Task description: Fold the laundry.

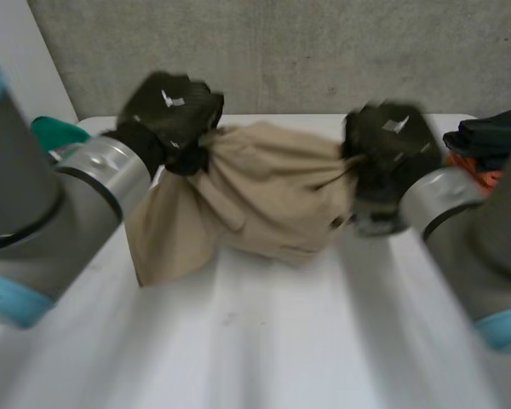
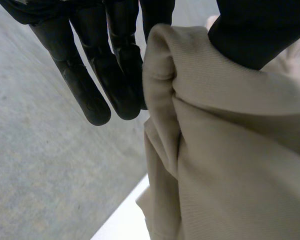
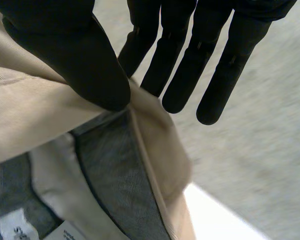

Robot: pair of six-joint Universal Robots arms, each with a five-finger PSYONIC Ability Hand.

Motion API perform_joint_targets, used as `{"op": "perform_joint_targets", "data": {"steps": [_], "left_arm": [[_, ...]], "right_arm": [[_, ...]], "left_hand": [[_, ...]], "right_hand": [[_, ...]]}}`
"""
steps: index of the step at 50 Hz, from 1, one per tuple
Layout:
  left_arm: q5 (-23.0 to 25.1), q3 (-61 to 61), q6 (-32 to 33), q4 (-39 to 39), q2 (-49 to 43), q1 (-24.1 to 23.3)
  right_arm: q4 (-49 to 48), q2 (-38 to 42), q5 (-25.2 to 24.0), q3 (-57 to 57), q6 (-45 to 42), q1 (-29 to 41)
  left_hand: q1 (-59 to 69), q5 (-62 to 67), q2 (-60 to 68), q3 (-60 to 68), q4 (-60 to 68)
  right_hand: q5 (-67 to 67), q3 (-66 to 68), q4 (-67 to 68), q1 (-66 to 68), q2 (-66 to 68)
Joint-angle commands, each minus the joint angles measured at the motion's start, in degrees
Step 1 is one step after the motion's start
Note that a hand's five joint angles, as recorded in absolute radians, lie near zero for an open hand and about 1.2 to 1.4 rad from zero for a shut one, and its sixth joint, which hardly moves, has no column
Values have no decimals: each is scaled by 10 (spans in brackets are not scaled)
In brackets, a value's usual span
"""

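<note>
We see a beige garment stretched between the two hands near the far edge of the white worktop. The left hand grips one bunched upper corner and the right hand grips the opposite one, so the cloth sags between them in loose folds. A longer flap hangs down under the left hand. We cannot tell whether the lower edge rests on the worktop or hangs just above it.

In the left wrist view, the cloth is pinched between the left thumb and the nearest of the straight left fingers; a thick fold of fabric bulges out of the grip and the rest falls away below the palm.

In the right wrist view, the right thumb presses down on the garment's edge against the right fingers, which reach straight out past it. Below the thumb the garment lies open to its grey lining, with a white label sewn inside.

A green item lies on the worktop behind the left arm. A pile of dark clothes with some orange beneath it sits at the far right corner. A grey concrete wall stands behind the worktop.
</note>
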Motion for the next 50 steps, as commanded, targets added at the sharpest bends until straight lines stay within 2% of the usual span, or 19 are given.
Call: {"op": "perform_joint_targets", "data": {"steps": [1, 6, 9, 14, 18, 19, 20, 21, 22, 23, 25, 27, 32, 37, 39, 44, 50], "left_arm": [[0, 3, -105, -35, 38, -4], [0, 10, -110, -33, -29, -7], [-1, 40, -110, -32, -102, -15], [-12, 143, -110, -23, -237, -18], [-14, 222, -110, -21, -303, -25], [-14, 232, -110, -20, -309, -25], [-14, 239, -109, -18, -314, -24], [-18, 250, -110, -13, -319, -20], [-21, 251, -110, -9, -316, -20], [-25, 249, -108, -5, -315, -19], [-45, 244, -104, 7, -312, -14], [-53, 238, -102, 9, -303, -9], [-48, 157, -78, 8, -218, 28], [-29, 58, -36, 10, -147, 33], [-20, 20, -21, 10, -126, 33], [13, -98, 25, 30, -82, 33], [13, -135, 58, 101, -99, 38]], "right_arm": [[83, -1, -34, -102, -37, -49], [83, 93, -31, -168, -44, -63], [79, 159, -32, -210, -44, -65], [-9, 279, -28, -270, -54, -58], [-55, 328, -17, -281, -80, -51], [-56, 334, -12, -281, -85, -49], [-55, 334, -7, -281, -88, -47], [-54, 327, -3, -274, -92, -45], [-53, 320, -1, -265, -92, -43], [-51, 311, 1, -255, -92, -42], [-37, 268, -3, -213, -92, -38], [-21, 228, -4, -181, -92, -36], [44, 125, -6, -86, -82, -24], [106, 72, -16, -5, -62, -20], [119, 47, -35, 41, -49, -20], [93, 27, -84, 129, -16, -16], [-1, 37, -94, 189, 31, 28]], "left_hand": [[166, 138, 116, 119, 114], [166, 138, 116, 119, 114], [166, 138, 116, 119, 114], [166, 138, 116, 119, 114], [166, 138, 116, 119, 114], [158, 130, 108, 111, 106], [91, 64, 41, 44, 40], [-90, -117, -140, -136, -141], [-183, -210, -233, -229, -234], [-237, -265, -287, -284, -289], [-343, -370, -393, -389, -394], [-389, -416, -439, -435, -440], [-409, -437, -459, -456, -461], [-416, -443, -466, -463, -467], [-438, -465, -488, -484, -489], [-472, -499, -522, -518, -523], [-473, -501, -523, -520, -525]], "right_hand": [[144, 130, 115, 178, 132], [144, 130, 115, 178, 132], [144, 130, 115, 178, 132], [144, 130, 115, 178, 132], [144, 130, 115, 178, 132], [113, 99, 84, 147, 101], [-39, -53, -68, -5, -51], [-365, -379, -394, -331, -377], [-485, -499, -514, -451, -497], [-525, -539, -553, -491, -536], [-527, -541, -555, -493, -538], [-528, -542, -557, -494, -540], [-518, -532, -547, -484, -530], [-513, -527, -542, -479, -525], [-512, -526, -540, -478, -523], [-505, -519, -533, -471, -517], [-497, -511, -525, -463, -508]]}}
